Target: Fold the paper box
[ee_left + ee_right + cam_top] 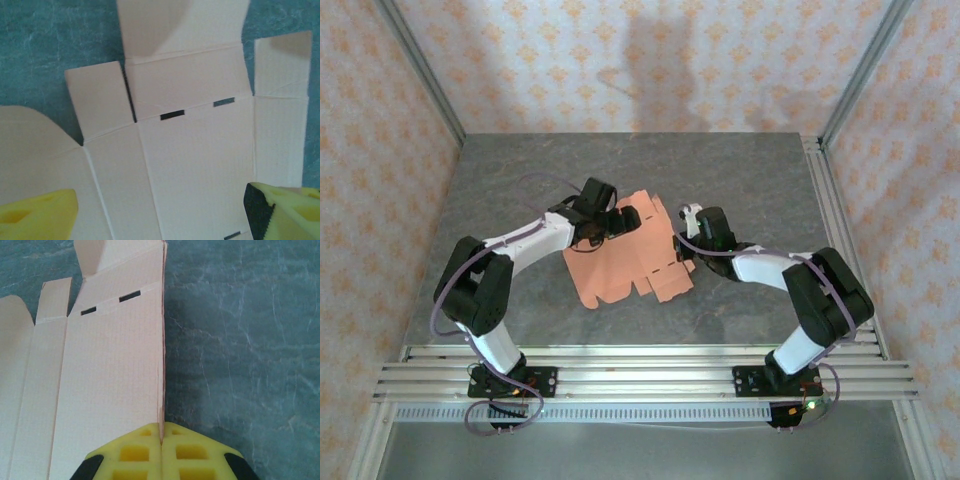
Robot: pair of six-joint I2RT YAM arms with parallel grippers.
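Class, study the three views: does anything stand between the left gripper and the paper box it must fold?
Nothing visible does. The left gripper is open directly over the flat paper box, with only bare card between its fingers. The right gripper is shut on the card's edge.

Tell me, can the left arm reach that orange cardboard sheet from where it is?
Probably yes. The left gripper hangs open right over the flat paper box, with nothing lying between them. The right gripper pinches the sheet's edge on the other side, out of the way.
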